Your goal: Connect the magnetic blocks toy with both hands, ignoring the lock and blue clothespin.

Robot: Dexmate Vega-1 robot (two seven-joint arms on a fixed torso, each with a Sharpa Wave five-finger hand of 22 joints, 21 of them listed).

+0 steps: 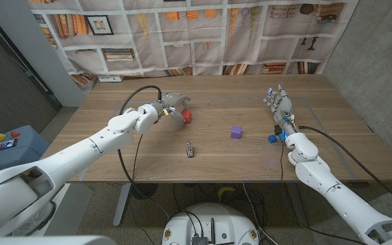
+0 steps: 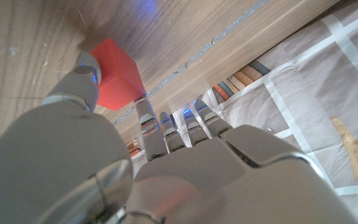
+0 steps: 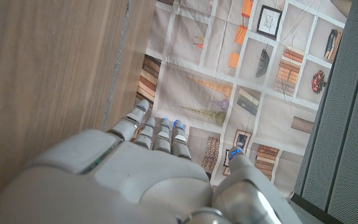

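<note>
Blocks not yet joined: red block (image 1: 186, 116) and purple block (image 1: 236, 131) lay well apart on table (image 1: 250, 92). Your left hand (image 1: 171, 106) was at red block, thumb touching it; firm grip — cannot tell. Your right hand (image 1: 280, 105) stood open, fingers apart, holding nothing. Both blocks small plain cubes. Left: fetch purple, bring together. Lock (image 1: 190, 149), clothespin (image 1: 272, 138) untouched.

Two blocks: red block (image 1: 186, 116), purple block (image 1: 236, 131); one lock (image 1: 190, 149); one clothespin (image 1: 273, 137).
</note>
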